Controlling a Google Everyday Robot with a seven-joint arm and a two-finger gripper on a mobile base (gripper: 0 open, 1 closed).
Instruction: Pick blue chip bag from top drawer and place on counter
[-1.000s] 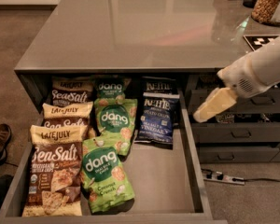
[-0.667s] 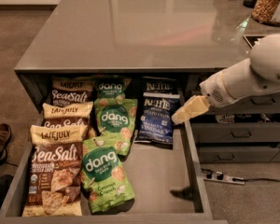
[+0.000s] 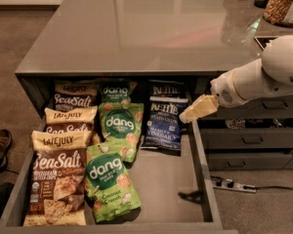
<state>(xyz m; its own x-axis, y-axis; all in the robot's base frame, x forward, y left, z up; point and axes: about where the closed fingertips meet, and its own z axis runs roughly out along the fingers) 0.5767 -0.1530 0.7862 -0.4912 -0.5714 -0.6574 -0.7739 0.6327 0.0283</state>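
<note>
Fingers [image 3: 199, 108] apart, empty; gripper [image 3: 183, 118] beside blue chip bag [image 3: 162, 126], below counter [image 3: 136, 33] front edge. Open, risks shoving bag or clipping top drawer [image 3: 203, 179] wall.

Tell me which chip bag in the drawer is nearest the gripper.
The blue chip bag, the fully visible navy Kettle one. The gripper hangs at its upper right edge; the dang bags and Late July bags lie farther left.

Single view, high and close, angled down over open top drawer [image 3: 166, 179] toward desk [image 3: 136, 33]; pincer [image 3: 198, 108] at right, mid-frame.
</note>
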